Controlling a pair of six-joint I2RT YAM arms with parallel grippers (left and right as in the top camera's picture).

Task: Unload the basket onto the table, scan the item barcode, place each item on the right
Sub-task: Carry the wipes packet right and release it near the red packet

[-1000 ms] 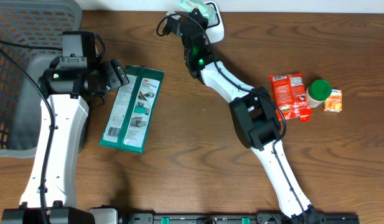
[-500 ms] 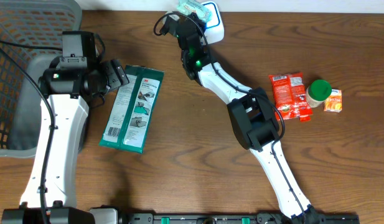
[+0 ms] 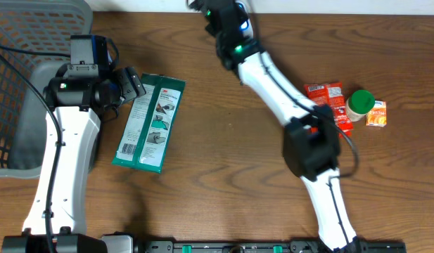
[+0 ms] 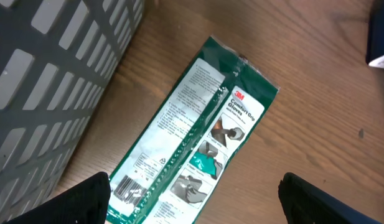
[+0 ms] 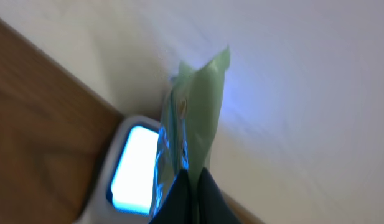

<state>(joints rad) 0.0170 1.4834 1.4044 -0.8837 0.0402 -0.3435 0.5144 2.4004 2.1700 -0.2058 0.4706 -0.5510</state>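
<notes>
- The right hand [image 5: 190,186] is clenched on the lower edge of a thin pale-green packet [image 5: 198,106], holding it upright at the far edge of the surface [image 3: 224,161].
- Scanning looks underway, with the lit scanner [image 5: 132,168] just beside the packet. No barcode shows, and the next move is probably to carry it away from the scanner and set it down on the table.
- The left hand [image 3: 132,83] hangs released by the glove pack [image 3: 150,123].

Overhead view: bright, even light; the surface [image 3: 224,176] is sharp, with faint soft shadows beside the arms and slight smear at 12 o'clock.

Left wrist view: mild glare on the glove packet [image 4: 192,137] film. The basket [image 4: 48,74] at 10 o'clock and the dark left jaws at 5 and 7 o'clock are out of focus.

Right wrist view: heavily blurred. The scanner window [image 5: 132,168] glows blue-white at 8 o'clock, and the green packet [image 5: 195,106] is soft.
</notes>
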